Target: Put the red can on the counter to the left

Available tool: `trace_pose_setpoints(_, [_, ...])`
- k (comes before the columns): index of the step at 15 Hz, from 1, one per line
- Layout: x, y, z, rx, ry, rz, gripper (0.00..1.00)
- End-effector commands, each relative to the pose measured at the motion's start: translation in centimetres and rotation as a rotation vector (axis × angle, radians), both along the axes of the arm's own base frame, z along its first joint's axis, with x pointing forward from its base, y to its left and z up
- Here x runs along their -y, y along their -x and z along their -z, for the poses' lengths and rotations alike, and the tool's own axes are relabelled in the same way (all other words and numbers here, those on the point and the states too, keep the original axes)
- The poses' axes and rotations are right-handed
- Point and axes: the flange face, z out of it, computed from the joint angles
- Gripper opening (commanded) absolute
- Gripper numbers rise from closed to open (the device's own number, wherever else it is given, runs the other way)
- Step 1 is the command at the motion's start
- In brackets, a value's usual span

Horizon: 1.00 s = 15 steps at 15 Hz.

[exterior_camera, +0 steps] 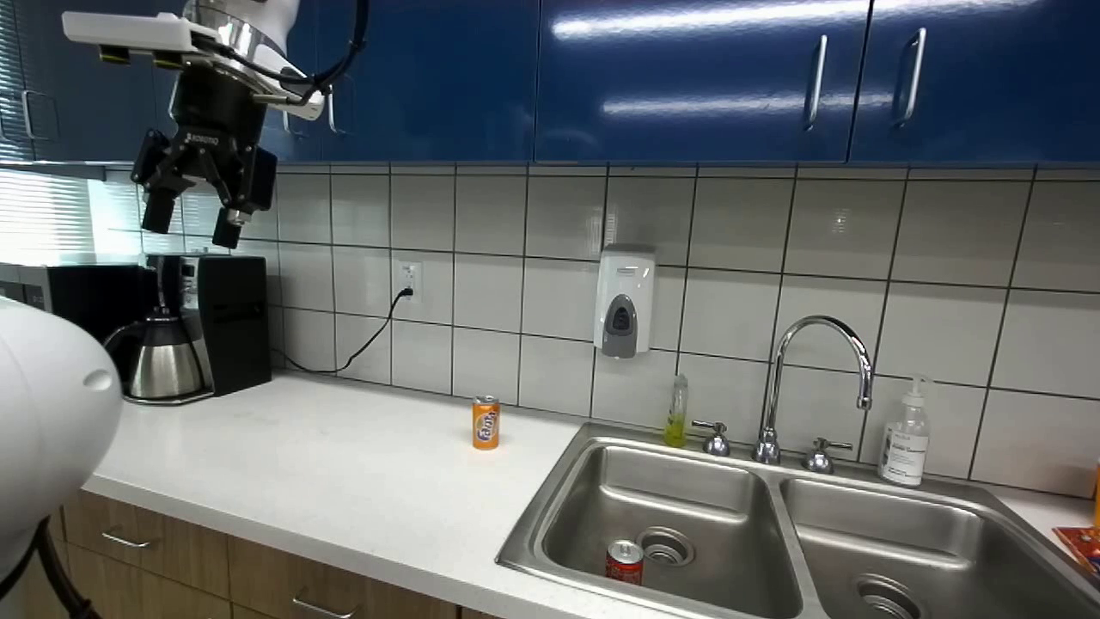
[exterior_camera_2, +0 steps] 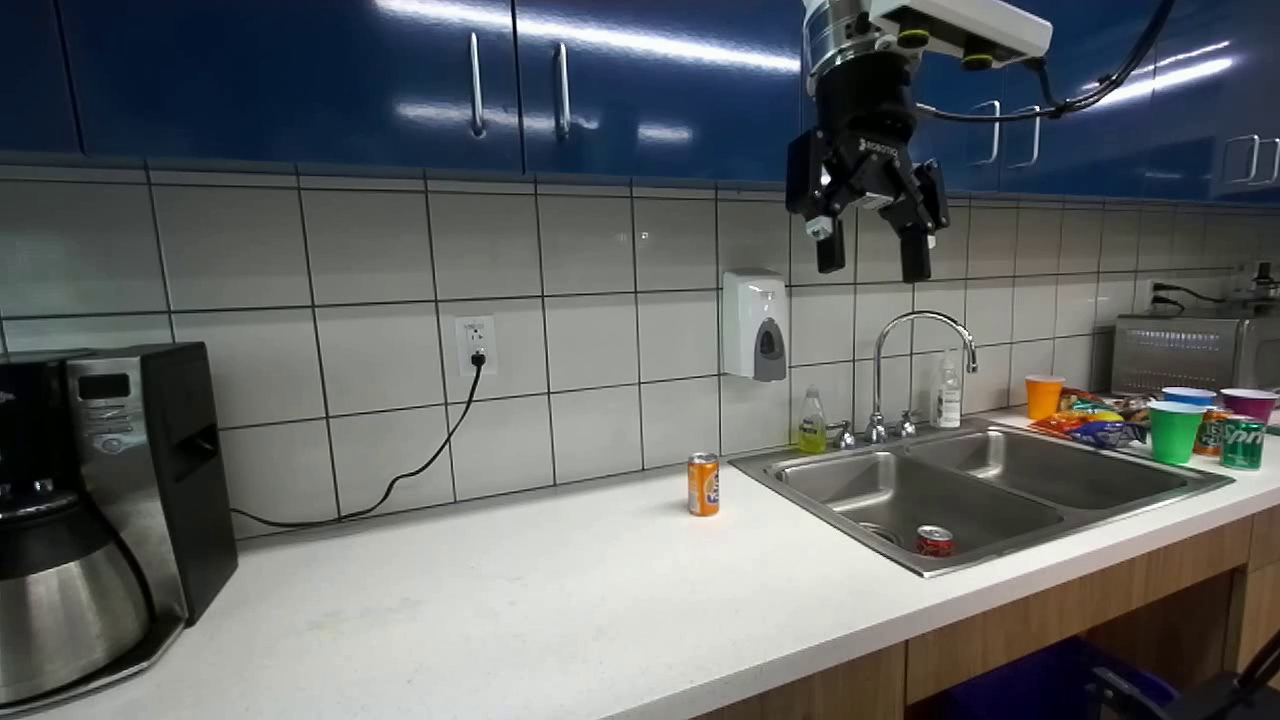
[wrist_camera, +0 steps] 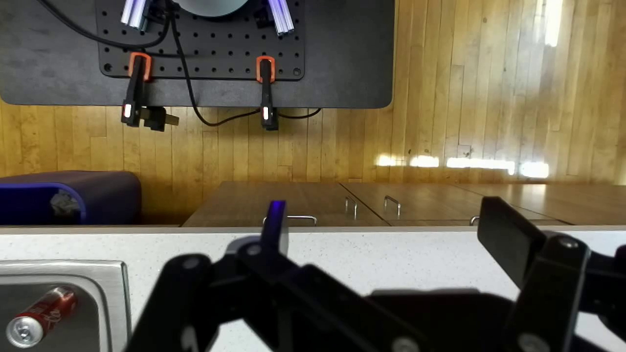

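The can [exterior_camera: 625, 567] stands in the sink [exterior_camera: 552, 497], in the basin [exterior_camera: 687, 486] nearer the coffee maker [exterior_camera: 236, 327], near the drain [exterior_camera: 667, 547] and close to the front rim [wrist_camera: 44, 269]; whether it touches the basin there I cannot tell. My gripper [exterior_camera: 193, 223] hangs high above the counter [exterior_camera: 326, 464], jaws spread, nothing between them. I judge the step in hand to be the reach. Traverse at height first, holding to the coffee maker side of the tap [exterior_camera: 768, 430]; align the gripper plumb over the can; only then descend. I would set the jaws to close along the front rim, not across it, so neither must wedge into the tight side. Grip at mid-body with moderate force; thin metal may dent. Lift straight until the can clears the sink, then carry left, steering round the Fanta [exterior_camera: 485, 423]. The can is upright: silver top [wrist_camera: 24, 331] facing up, long axis vertical. In the wrist view it slants, top toward lower left; I attribute this to viewing angle.
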Motion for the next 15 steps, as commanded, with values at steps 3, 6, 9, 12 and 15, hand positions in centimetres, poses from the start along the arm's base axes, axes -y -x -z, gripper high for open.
trace_pose_setpoints(3, [0.0,0.0,-0.1,-0.001,0.000,0.000,1.00])
trace_pose_setpoints(6, [0.0,-0.3,0.3,-0.003,0.002,0.001,1.00])
trace_pose_setpoints(9, [0.5,-1.1,1.1,0.000,0.016,0.003,1.00])
trace_pose_setpoints(12, [2.0,-2.5,2.1,0.016,0.017,0.031,1.00])
trace_pose_setpoints(15, [4.4,-4.4,3.3,0.042,0.023,0.077,1.00])
